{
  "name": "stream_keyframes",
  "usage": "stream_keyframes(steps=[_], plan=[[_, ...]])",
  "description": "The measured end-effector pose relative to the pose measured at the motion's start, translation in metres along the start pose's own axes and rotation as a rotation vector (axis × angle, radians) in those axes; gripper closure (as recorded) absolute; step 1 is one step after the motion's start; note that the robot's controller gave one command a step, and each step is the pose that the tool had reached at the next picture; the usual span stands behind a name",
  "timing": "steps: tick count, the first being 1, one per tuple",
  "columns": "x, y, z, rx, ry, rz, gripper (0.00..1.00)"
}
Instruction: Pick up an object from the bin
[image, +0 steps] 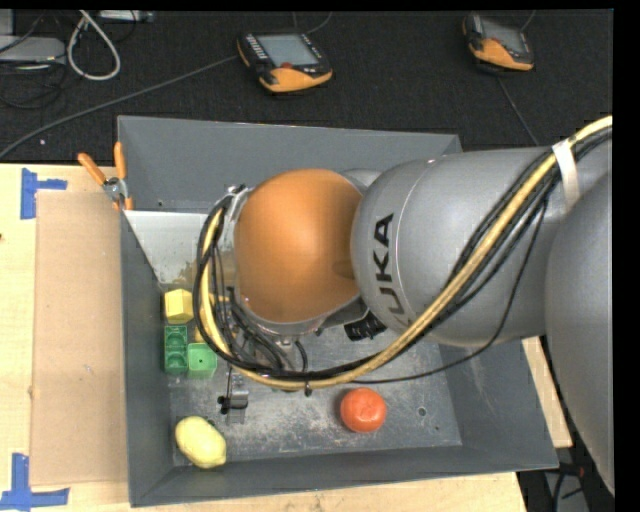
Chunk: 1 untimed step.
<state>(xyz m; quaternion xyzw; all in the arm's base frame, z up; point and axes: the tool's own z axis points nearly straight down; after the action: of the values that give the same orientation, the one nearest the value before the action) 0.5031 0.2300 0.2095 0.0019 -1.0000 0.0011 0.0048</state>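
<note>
Now the gripper hangs low over the bin floor, just beside a green toy brick near the left wall. I cannot tell if it is squeezing or loose.

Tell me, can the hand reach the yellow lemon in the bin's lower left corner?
Probably yes. The hand hangs close to the yellow lemon, with nothing lying between them; the green blocks sit apart from it.

The arm extends over the bin. The hand hangs just beside a green block. A yellow block, lemon and orange ball lie nearby.
</note>
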Motion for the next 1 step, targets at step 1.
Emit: stream_keyframes(steps=[1], plan=[[-0.0021, -0.0013, -0.0044, -0.002, -0.008, 0.005, 0.0]])
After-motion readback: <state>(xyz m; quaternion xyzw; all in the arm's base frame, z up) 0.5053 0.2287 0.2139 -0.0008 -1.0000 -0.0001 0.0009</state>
